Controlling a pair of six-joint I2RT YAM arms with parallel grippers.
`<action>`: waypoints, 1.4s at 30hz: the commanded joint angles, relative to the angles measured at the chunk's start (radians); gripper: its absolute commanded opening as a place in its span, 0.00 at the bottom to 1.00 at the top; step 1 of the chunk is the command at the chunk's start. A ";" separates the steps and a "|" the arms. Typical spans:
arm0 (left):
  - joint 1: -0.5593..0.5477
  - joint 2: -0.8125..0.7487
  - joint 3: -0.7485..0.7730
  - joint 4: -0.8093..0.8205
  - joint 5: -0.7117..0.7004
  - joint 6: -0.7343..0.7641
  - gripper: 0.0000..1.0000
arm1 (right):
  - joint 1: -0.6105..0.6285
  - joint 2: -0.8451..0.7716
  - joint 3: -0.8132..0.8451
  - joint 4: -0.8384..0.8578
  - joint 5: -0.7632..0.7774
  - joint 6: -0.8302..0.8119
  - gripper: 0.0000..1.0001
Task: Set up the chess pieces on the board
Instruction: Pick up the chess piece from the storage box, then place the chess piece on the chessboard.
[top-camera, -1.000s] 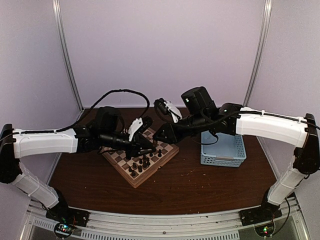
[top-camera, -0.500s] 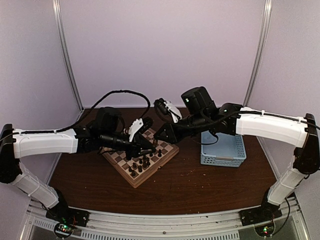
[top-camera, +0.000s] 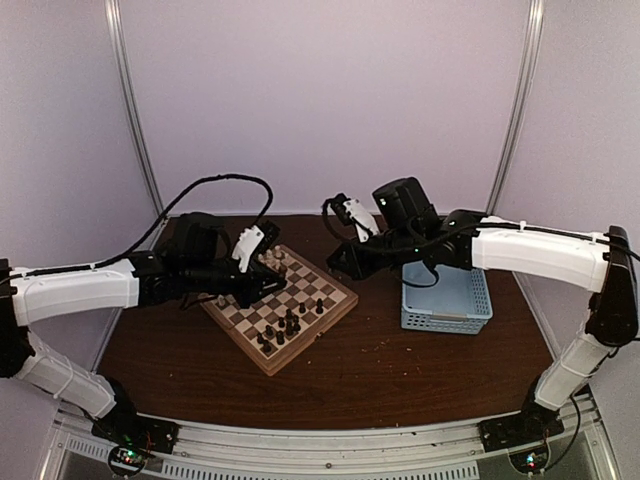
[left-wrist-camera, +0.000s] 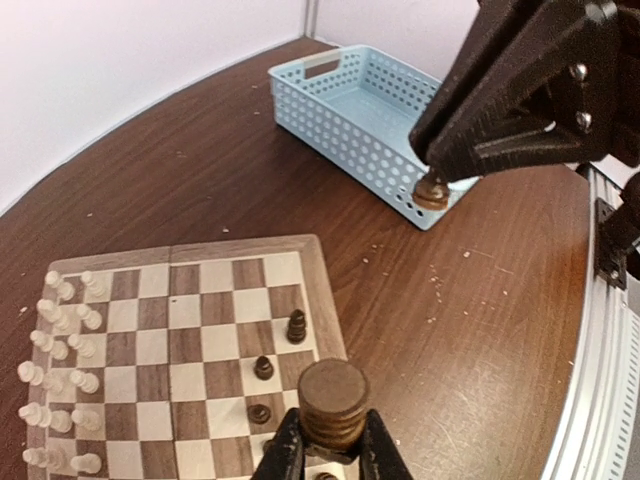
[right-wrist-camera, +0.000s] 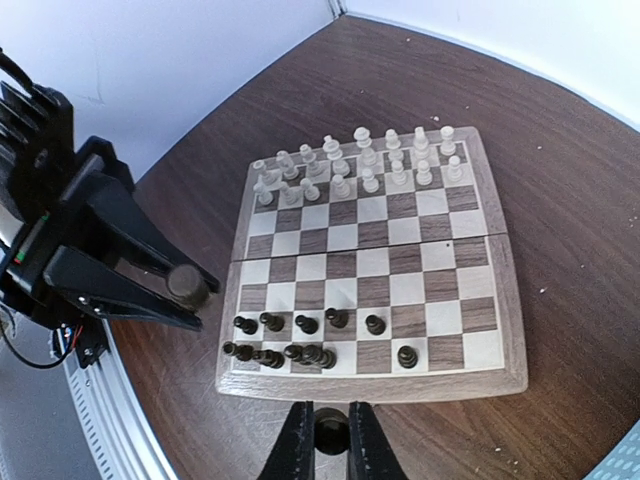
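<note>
The left gripper is pinched nearly closed on a dark brown chessman, whose round end faces the left wrist camera. In that view the chessboard lies below the gripper and to its left. Beyond it the right gripper hangs above the bench, in front of the light blue basket, and is clamped narrowly on a second dark chessman.

Only the right wrist view lays the whole board out ahead of the right gripper. Cream pieces stand in two rows along its far edge, and dark pieces stand in two partly filled rows on the near side. The left gripper reaches in beside the board from that view's left.

The overhead view shows neither held piece clearly. It places the left gripper by the board's left corner and the right gripper near its far right edge, with the basket on the bench under the right arm.
</note>
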 joint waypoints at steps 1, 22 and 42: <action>0.021 -0.054 -0.009 -0.006 -0.119 -0.058 0.09 | -0.007 0.072 0.030 0.051 0.057 -0.071 0.00; 0.031 -0.124 -0.062 0.020 -0.310 -0.056 0.09 | -0.007 0.406 0.214 0.064 0.124 -0.219 0.01; 0.031 -0.119 -0.080 0.046 -0.314 -0.057 0.09 | -0.007 0.539 0.348 -0.070 0.109 -0.258 0.03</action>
